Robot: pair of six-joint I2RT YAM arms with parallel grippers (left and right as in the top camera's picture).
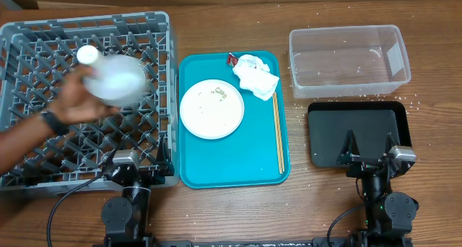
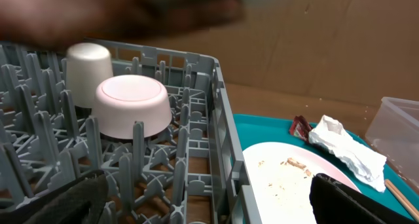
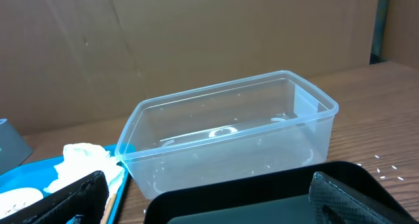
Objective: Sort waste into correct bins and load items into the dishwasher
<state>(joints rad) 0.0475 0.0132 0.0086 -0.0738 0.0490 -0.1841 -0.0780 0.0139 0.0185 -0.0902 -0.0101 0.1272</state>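
Observation:
The grey dish rack stands at the left. A person's hand reaches over it at a blurred pale bowl beside a white cup. In the left wrist view the bowl and the cup sit upside down in the rack. A white plate with crumbs, a crumpled napkin and a red wrapper lie on the teal tray. The clear tub and the black tray are at the right. My left gripper and right gripper are open and empty.
Wooden chopsticks lie along the teal tray's right side. Loose rice grains are scattered on the table around the tub and the black tray. The person's forearm crosses the rack from the left edge. A cardboard wall stands behind the table.

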